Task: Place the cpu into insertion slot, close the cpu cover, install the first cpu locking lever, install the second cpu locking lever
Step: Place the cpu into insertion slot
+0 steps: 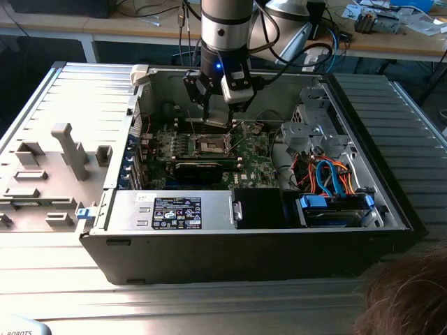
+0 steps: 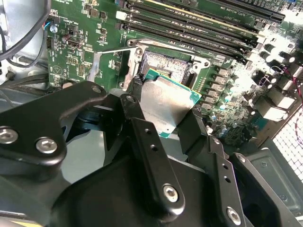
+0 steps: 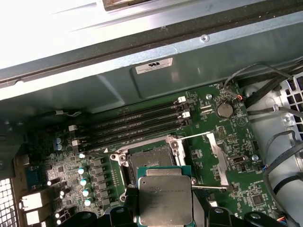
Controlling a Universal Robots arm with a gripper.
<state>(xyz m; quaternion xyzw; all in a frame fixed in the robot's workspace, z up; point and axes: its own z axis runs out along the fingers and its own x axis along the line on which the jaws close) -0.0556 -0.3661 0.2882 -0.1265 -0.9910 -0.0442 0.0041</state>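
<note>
End effector (image 2: 163,109) clamped on opposite edges of the cpu (image 3: 164,196), presumably light, stiff but fragile and best gripped by its rim, holds it just above the open insertion slot (image 3: 150,158).

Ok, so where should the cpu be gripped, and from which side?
By two opposite edges, from above. The cpu is a thin flat square with its metal top up, and the gripper pinches it that way by the insertion slot, likely leaving its underside free to seat.

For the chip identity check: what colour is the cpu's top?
Dull silver-grey, green-bordered cpu; best in the first wrist view.
</note>
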